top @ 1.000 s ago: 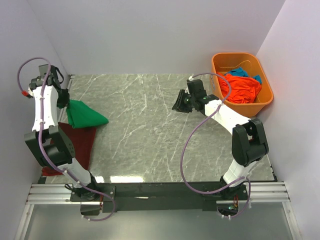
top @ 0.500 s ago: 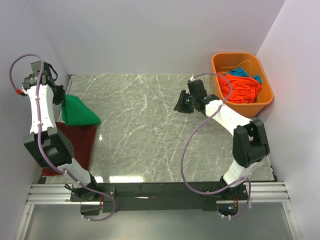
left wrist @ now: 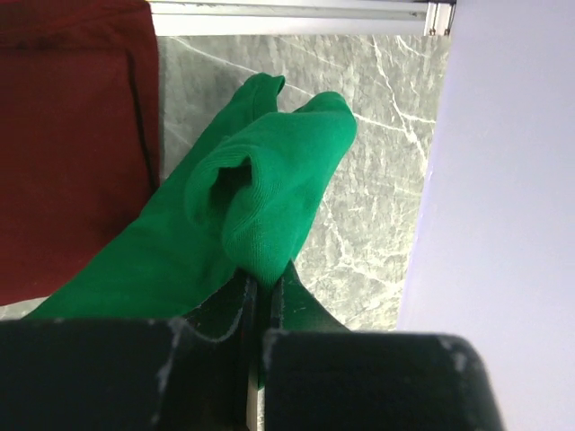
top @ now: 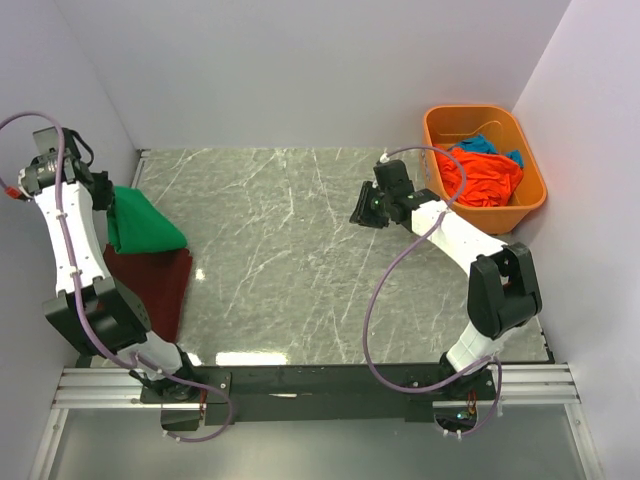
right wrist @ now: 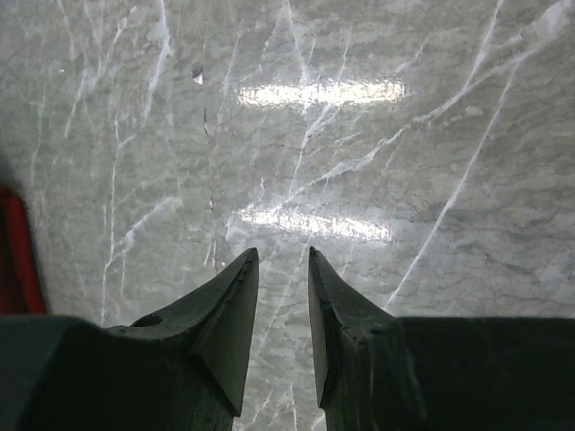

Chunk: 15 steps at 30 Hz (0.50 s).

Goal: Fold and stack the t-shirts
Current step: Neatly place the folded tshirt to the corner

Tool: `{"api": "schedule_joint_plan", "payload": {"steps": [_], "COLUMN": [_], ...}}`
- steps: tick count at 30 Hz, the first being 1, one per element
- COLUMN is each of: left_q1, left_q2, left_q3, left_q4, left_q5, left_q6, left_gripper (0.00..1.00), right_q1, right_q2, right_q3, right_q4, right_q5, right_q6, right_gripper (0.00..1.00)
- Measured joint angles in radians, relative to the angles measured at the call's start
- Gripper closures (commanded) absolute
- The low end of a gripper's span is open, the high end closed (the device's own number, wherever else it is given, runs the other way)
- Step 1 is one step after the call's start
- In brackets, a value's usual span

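Currently held: bright green soft cloth t-shirt (top: 145, 225) (left wrist: 269, 197), one bunched fold pinched at the tips of the left gripper (top: 103, 200) (left wrist: 260, 285); remaining cloth trailing ahead of and below that gripper.
Left gripper state: jaws pressed together on the green cloth, no gap showing in the wrist view.
Beneath the held shirt: dark red folded cloth t-shirt (top: 150, 285) (left wrist: 72, 135), lying flat on the grey marbled tabletop (top: 290, 260), below the left gripper and toward its near side; green cloth overlapping its far edge.
Right gripper state: right gripper (top: 365, 210) (right wrist: 280, 269) with jaws slightly apart, nothing between them, only bare tabletop underneath.
Beside the right gripper: rigid orange plastic tub (top: 470, 112), off to its right and apart from it; crumpled orange cloth t-shirt (top: 485, 180) and blue cloth t-shirt (top: 480, 145) heaped inside.
Change over the last second: left arm drawn back toward the left wall, green shirt pulled along with it; loose corner no longer stretched out over bare tabletop, now gathered closer in, above the dark red shirt. Right gripper almost where it was.
Meaning for the task: judged to be the green shirt being brought onto the stack; one shirt laid, a second arriving, two untouched in the tub.
Open question: neatness of the green fold; bundle looks rumpled at the pinch, likely to need smoothing once released.
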Motion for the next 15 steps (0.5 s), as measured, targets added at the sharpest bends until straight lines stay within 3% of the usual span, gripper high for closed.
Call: {"api": "schedule_joint_plan", "payload": {"steps": [15], "left_q1": [0.070], "left_q2": [-0.143], "left_q3": [-0.148], "left_q4": [0.022], "left_q5": [0.053], "left_q6": [0.005], "left_gripper": [0.99], "right_q1": [0.063], "right_q2": [-0.011], "right_q3": [0.010], "right_q4": [-0.054], "right_q5": [0.048], "right_q6": [-0.007], "right_gripper": [0.64]}}
